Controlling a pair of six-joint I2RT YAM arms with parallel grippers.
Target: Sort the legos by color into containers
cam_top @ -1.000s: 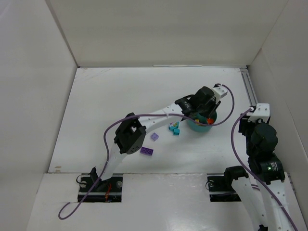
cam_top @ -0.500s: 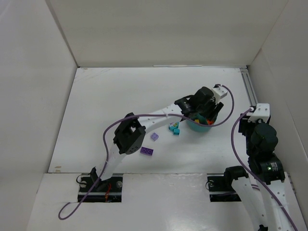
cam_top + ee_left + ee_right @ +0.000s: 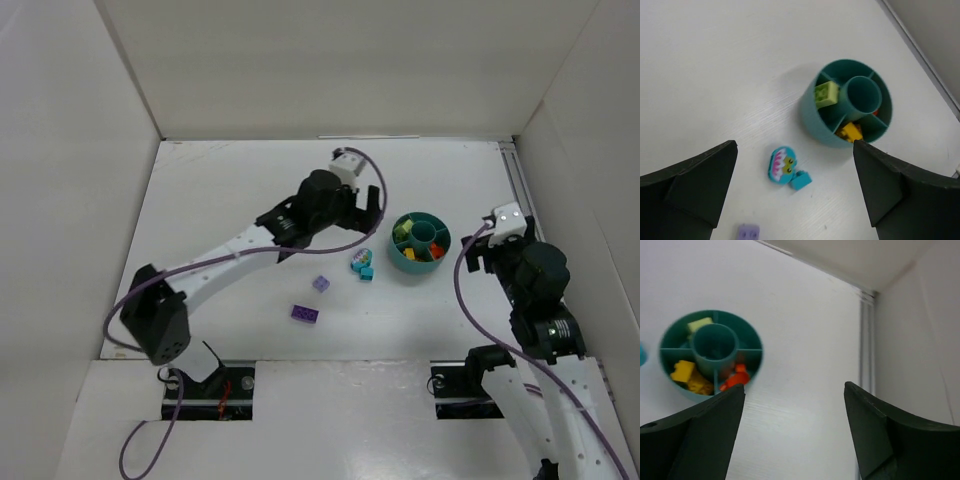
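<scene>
The round teal bowl [image 3: 444, 240] with inner dividers stands right of centre. In its compartments lie a light green brick [image 3: 826, 93], a yellow brick [image 3: 850, 131] and a red-orange brick [image 3: 735, 380]. On the table left of the bowl lie a cyan round piece with a face [image 3: 783, 163], a small cyan brick [image 3: 801, 180], a lavender brick [image 3: 321, 284] and a purple brick [image 3: 306, 313]. My left gripper [image 3: 365, 215] hangs open and empty above the table, left of the bowl. My right gripper [image 3: 480, 255] is open and empty just right of the bowl.
White walls enclose the table on the left, the back and the right. A metal rail [image 3: 866, 365] runs along the foot of the right wall. The left arm's purple cable [image 3: 375, 215] loops near the gripper.
The left gripper has opened and pulled away from above the bowl, to the left and back. The right gripper has opened and moved in toward the bowl.
</scene>
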